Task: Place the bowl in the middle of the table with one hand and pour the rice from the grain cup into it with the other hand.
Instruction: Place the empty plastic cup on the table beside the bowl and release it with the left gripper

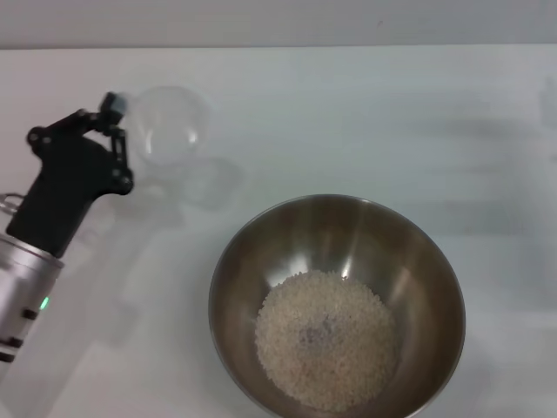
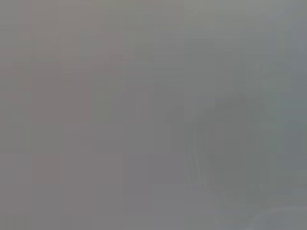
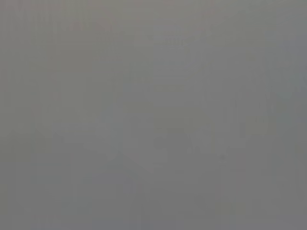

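Rice [image 1: 326, 340] lies as a loose pale heap in the bottom of the bowl [image 1: 335, 305], which sits on the white counter [image 1: 392, 122] toward the near edge of the head view, a little right of centre. The grain cup [image 1: 168, 124] is well apart from the bowl, at the far left, looking empty and clear. The left gripper [image 1: 117, 117] is right at the cup's handle side; it seems to be clamped on the cup's tab, though the fingers are small and I cannot tell for sure. The right gripper is not visible here.

Judging by looks, the cup is light, thin and slick plastic, easily tipped, best held by its flat tab. The steel bowl is stiff, heavier and smooth-sided, so it would be taken by the rim. Nothing stands between cup and bowl.

Left wrist view: only a flat grey haze; nothing can be made out.

Right wrist view: the same blank grey, with no object or fingers discernible.
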